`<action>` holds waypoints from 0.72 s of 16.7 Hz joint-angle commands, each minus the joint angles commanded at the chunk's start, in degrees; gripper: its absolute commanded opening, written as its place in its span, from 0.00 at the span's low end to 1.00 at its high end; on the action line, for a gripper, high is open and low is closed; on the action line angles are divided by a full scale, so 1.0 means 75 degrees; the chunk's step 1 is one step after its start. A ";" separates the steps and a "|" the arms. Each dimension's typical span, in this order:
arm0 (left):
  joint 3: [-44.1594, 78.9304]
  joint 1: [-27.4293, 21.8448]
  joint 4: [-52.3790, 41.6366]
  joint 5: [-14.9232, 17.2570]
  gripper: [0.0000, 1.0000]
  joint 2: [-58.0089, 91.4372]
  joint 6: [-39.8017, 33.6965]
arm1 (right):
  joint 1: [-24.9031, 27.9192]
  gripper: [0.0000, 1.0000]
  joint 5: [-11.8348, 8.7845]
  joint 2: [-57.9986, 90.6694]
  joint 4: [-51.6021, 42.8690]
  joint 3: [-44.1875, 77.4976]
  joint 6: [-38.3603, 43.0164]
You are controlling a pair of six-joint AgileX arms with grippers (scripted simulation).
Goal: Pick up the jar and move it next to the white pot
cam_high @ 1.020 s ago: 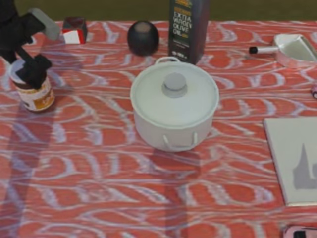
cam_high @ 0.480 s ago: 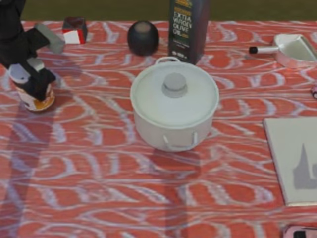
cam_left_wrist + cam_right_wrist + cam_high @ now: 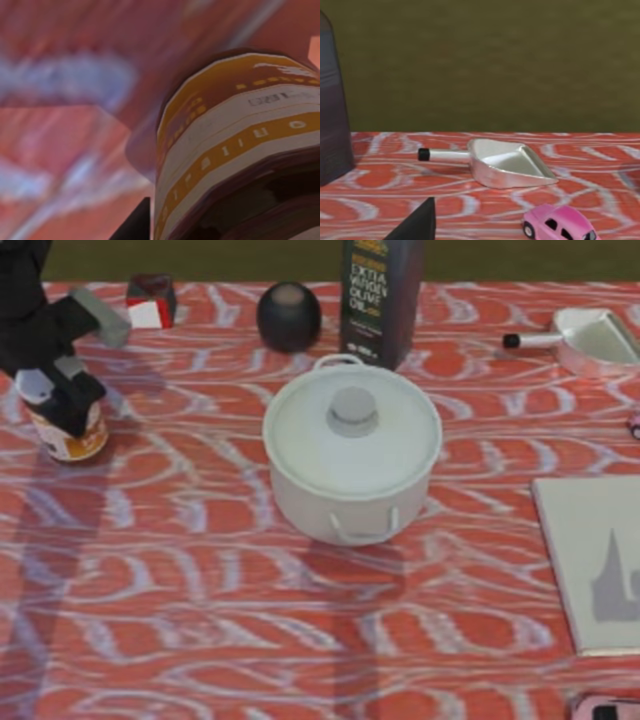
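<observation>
The jar (image 3: 72, 440) stands at the table's far left, its white lid and dark contents partly covered by my left gripper (image 3: 62, 400), which comes down from above and is shut on its upper part. In the left wrist view the jar's yellow-orange and white label (image 3: 235, 130) fills the right half of the picture, with one dark finger (image 3: 135, 225) pressed against its side. The white pot (image 3: 352, 455), with its lid, grey knob and loop handles, sits mid-table, well to the jar's right. My right arm is out of the top view; its wrist view shows one dark finger (image 3: 420, 225) above the cloth.
Along the back stand a red-and-white cube (image 3: 150, 302), a round black vase (image 3: 289, 316) and a tall olive oil bottle (image 3: 380, 295). A metal pan (image 3: 590, 340) lies back right, a pink toy car (image 3: 560, 225) near it. A grey board (image 3: 595, 560) lies at the right edge.
My left gripper has come down over the jar and closed around its upper part. The jar has barely shifted. Nothing else has moved.
</observation>
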 joint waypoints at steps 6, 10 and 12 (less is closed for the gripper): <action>0.0000 0.0000 0.0000 0.0000 0.00 0.0000 0.0000 | 0.0000 1.00 0.0000 0.0000 0.0000 0.0000 0.0000; 0.0000 0.0000 0.0000 0.0000 0.00 0.0000 0.0000 | 0.0000 1.00 0.0000 0.0000 0.0000 0.0000 0.0000; 0.0000 0.0000 0.0000 0.0000 0.00 0.0000 0.0000 | 0.0000 1.00 0.0000 0.0000 0.0000 0.0000 0.0000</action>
